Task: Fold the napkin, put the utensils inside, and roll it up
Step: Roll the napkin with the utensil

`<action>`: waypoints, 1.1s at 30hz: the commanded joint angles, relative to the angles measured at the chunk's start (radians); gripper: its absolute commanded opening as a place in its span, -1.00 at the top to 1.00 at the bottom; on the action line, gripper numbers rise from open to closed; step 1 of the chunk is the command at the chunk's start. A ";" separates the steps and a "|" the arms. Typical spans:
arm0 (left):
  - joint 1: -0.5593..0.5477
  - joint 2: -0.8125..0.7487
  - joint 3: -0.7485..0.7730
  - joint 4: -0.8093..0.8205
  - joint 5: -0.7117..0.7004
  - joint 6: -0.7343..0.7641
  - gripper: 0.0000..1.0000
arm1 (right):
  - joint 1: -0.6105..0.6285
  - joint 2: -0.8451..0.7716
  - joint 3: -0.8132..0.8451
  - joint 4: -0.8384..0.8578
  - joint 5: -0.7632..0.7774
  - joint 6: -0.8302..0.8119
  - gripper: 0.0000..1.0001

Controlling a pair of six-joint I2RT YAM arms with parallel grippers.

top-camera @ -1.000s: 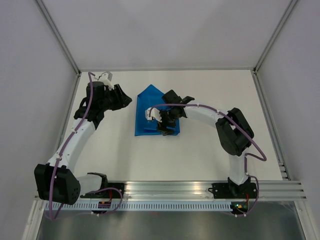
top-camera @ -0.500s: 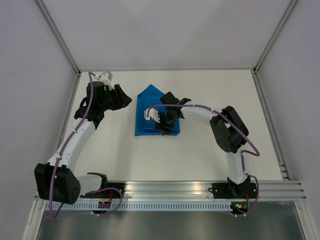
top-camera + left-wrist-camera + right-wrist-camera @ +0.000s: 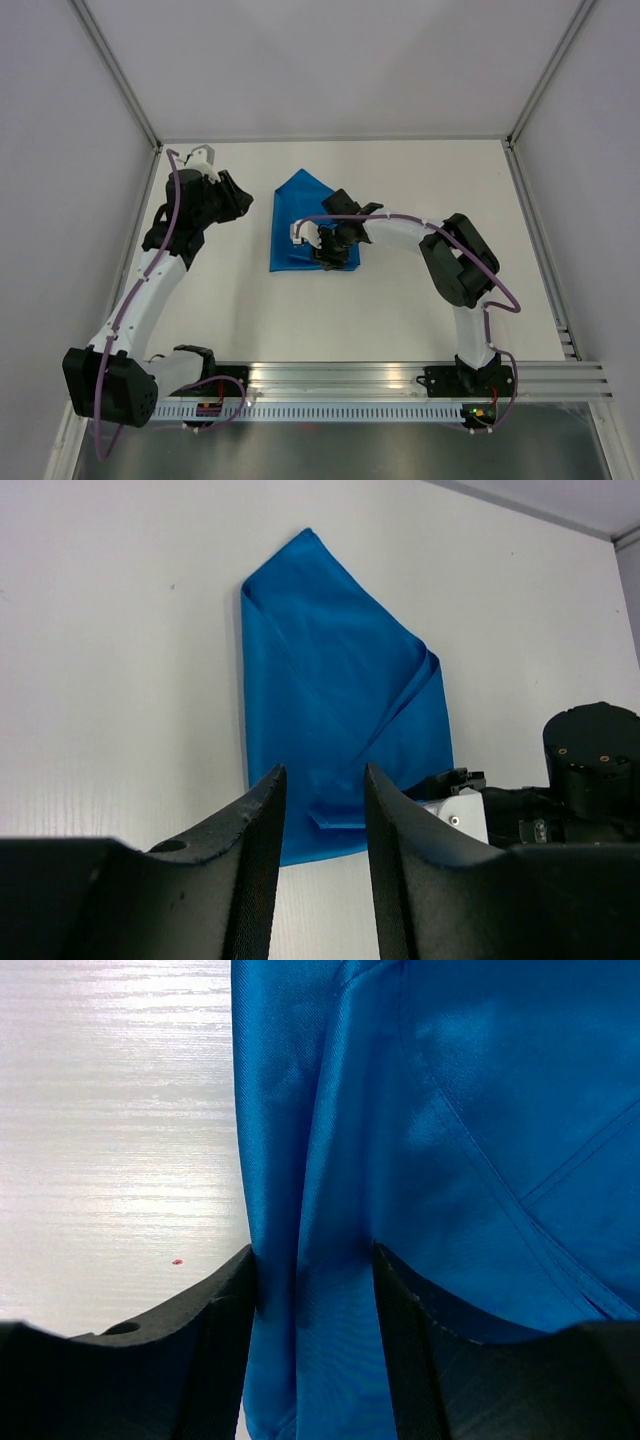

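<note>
left gripper (image 3: pixel 323 776) has shifted left, half-open, empty; right gripper (image 3: pixel 312 1260) is closing on napkin (image 3: pixel 330 680) on white table (image 3: pixel 400 300).

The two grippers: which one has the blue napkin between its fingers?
The right gripper: a fold of the napkin sits between its fingers. The left gripper hangs over bare table beside the cloth, with nothing between its fingers.

Bright, even light, soft shadows; glare streaks the table (image 3: pixel 110 1080) and the napkin (image 3: pixel 450 1110) shines in the right wrist view.
</note>
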 commanded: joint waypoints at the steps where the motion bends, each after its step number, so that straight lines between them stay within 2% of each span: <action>1: -0.009 -0.065 -0.006 0.064 -0.055 0.008 0.17 | 0.015 0.034 -0.005 -0.018 0.070 -0.004 -0.10; 2: -0.009 -0.077 -0.007 0.067 -0.065 0.008 0.22 | 0.015 0.051 0.020 -0.044 0.075 -0.002 -0.05; 8: -0.032 -0.163 -0.027 0.111 -0.087 0.025 0.24 | 0.016 0.103 0.083 -0.128 0.105 0.002 0.04; 14: -0.093 -0.224 -0.036 0.170 -0.078 0.092 0.29 | 0.016 0.132 0.103 -0.179 0.134 0.001 0.27; 20: -0.268 -0.229 -0.027 0.191 -0.177 0.235 0.48 | 0.012 0.175 0.145 -0.263 0.107 -0.016 0.47; 22: -0.331 -0.225 -0.033 0.196 -0.200 0.282 0.50 | 0.008 0.184 0.158 -0.295 0.090 -0.024 0.49; 29: -0.452 -0.240 -0.082 0.253 -0.196 0.413 0.80 | -0.016 0.249 0.271 -0.432 -0.003 -0.048 0.60; 33: -0.578 -0.217 -0.078 0.254 -0.272 0.539 0.92 | -0.045 0.290 0.339 -0.522 -0.047 -0.082 0.61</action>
